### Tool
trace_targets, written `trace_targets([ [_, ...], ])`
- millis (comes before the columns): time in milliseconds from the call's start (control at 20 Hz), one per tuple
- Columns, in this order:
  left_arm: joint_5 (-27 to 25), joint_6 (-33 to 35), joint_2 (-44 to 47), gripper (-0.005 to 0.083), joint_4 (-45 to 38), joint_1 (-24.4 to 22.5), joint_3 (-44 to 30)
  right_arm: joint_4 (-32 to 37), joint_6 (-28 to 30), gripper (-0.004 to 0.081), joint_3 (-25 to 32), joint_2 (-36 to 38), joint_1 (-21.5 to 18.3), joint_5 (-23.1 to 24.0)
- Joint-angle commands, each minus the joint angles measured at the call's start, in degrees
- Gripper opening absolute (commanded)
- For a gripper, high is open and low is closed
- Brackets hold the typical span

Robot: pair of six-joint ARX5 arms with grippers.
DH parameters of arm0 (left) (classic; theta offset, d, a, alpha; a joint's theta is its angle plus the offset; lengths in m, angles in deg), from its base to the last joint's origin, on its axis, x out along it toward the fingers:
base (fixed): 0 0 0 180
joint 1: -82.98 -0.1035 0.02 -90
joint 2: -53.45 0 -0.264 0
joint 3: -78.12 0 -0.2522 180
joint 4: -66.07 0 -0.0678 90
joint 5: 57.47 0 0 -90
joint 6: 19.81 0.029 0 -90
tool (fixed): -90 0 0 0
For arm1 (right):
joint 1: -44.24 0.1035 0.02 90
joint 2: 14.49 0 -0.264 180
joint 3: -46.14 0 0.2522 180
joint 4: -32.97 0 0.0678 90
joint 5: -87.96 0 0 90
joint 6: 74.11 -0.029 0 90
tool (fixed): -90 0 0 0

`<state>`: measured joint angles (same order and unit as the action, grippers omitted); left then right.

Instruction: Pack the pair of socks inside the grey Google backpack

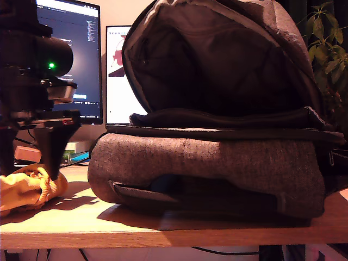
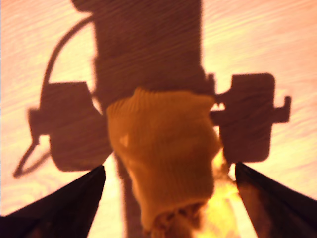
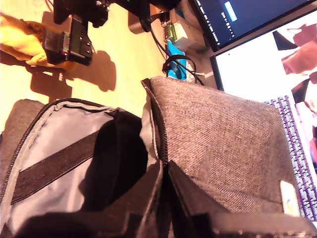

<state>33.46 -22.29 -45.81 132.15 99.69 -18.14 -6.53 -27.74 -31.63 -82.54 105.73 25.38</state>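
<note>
The mustard-yellow ribbed knit sock bundle (image 1: 24, 187) is running off the exterior view's left edge; the large grey woven backpack's (image 1: 217, 163) far side is lying hidden.

My first gripper (image 1: 30, 176), black, at exterior view's left, points down w/ fingers (image 1: 53, 155) spread wide apart. My second gripper: out of sight.

The pair of socks (image 1: 30, 187), a crumpled mustard-yellow ribbed bundle, lay on the bench near its front edge, toward the end at the exterior view's left. The grey Google backpack (image 1: 217, 168) lay flat well apart from it, filling the bench's other end, its main flap raised, showing plain grey lining.
</note>
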Motion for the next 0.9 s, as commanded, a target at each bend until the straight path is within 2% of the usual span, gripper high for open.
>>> trace_targets([
  [0, -0.5, 0.5, -1.4, 0.0513, 0.4, -0.3, -0.2, 1.6, 0.2, -0.0013, -2.1, 0.7, -0.3, 0.2],
  [50, -0.5, 1.5, -1.6, 0.0319, 0.4, -0.3, -0.2, 1.7, 0.2, -0.0013, -2.7, 0.7, -0.3, 0.5],
  [100, 0.0, 1.8, -1.6, 0.0089, 0.5, -0.4, -0.2, 1.6, 0.3, -0.0013, -3.7, 0.7, -0.5, 0.7],
  [150, 1.8, 2.9, -1.6, -0.0022, 0.9, -0.7, -0.2, 1.6, 0.5, -0.0013, -4.6, 0.7, -0.5, 0.6],
  [300, 4.3, 5.6, -0.6, -0.0024, 3.0, -0.9, -0.2, 1.2, 2.1, -0.0013, -7.9, 0.7, -0.8, 0.6],
  [450, 6.4, 6.0, 4.0, -0.0024, 1.6, -0.2, -0.2, 0.1, 2.1, -0.0013, -10.5, 0.7, -1.5, 0.6],
  [850, 8.4, 8.6, 17.7, -0.0024, -1.0, 0.0, -0.2, 0.2, 3.5, -0.0013, -11.5, 0.7, -2.7, 0.2],
])
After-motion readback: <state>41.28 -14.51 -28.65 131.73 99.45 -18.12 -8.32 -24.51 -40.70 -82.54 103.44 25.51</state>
